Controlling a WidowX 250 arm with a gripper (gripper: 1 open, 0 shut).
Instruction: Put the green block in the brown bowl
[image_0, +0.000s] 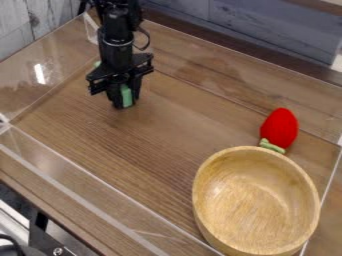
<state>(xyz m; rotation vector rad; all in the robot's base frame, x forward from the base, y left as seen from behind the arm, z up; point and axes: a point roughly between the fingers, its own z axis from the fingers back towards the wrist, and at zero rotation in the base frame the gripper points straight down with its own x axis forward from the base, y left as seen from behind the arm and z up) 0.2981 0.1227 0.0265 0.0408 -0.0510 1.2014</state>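
The green block (123, 97) lies on the wooden table at the upper left, only a small green patch of it showing between the black fingers. My gripper (120, 94) points straight down over it, its jaws closed against the block's two sides and low on the tabletop. The brown bowl (254, 152), large, round and light wood, stands with nothing in it at the lower right, far from the gripper.
A red strawberry-shaped toy (278, 127) sits just beyond the bowl's far rim. Clear plastic walls (80, 175) run along the table's front and left sides. A grey plank wall closes off the back.
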